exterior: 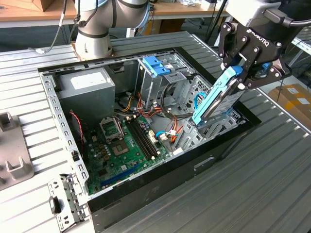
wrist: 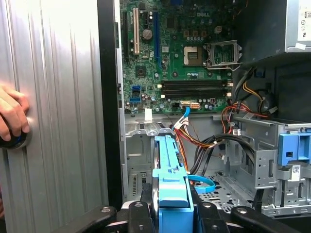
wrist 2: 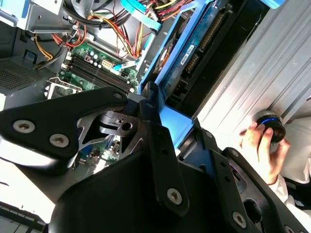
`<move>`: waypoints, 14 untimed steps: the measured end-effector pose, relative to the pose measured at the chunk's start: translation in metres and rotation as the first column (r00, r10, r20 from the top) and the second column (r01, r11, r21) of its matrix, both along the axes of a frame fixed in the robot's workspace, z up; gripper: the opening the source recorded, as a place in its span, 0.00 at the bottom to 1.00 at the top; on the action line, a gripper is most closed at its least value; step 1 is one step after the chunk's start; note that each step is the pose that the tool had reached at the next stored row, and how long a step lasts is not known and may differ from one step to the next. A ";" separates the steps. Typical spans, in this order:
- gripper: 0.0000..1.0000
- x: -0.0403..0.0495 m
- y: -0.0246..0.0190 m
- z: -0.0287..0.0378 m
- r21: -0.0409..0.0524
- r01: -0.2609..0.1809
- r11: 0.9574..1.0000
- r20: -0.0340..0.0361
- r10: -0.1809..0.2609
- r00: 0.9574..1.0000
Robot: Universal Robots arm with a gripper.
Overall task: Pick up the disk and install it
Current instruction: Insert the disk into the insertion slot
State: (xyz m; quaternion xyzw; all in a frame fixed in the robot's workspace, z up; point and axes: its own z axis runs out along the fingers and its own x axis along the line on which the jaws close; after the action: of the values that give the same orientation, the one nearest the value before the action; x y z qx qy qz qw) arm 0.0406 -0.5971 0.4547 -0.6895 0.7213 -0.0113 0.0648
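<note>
Blue-framed disk (exterior: 217,99), tilted in gripper (exterior: 247,73), above case (exterior: 146,191) edge.

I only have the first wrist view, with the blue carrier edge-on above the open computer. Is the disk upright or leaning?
Observer: Leaning. In the exterior view the disk tilts, its upper end clamped in the end effector and its lower end by the metal bay.
Operator: What is the hand at the edge holding?
Observer: In the second wrist view the hand grips a round dark object with a blue ring.
Operator: Anything loose outside the case?
Observer: A perforated metal bracket lies beside the case, at the exterior view's left.
</note>
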 end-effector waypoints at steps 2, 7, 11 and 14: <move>0.37 0.0000 0.0001 -0.0021 0.000 0.000 1.000 0.000 0.000 1.000; 0.37 0.0000 0.0004 -0.0072 0.000 0.000 1.000 0.000 0.000 1.000; 0.37 0.0000 0.0011 -0.0085 0.000 0.000 1.000 0.000 0.000 1.000; 0.37 0.0000 0.0014 -0.0084 0.000 0.000 1.000 0.000 0.000 1.000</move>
State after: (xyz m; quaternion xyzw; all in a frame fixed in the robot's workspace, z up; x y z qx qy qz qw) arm 0.0406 -0.5957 0.4463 -0.6895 0.7213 -0.0114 0.0647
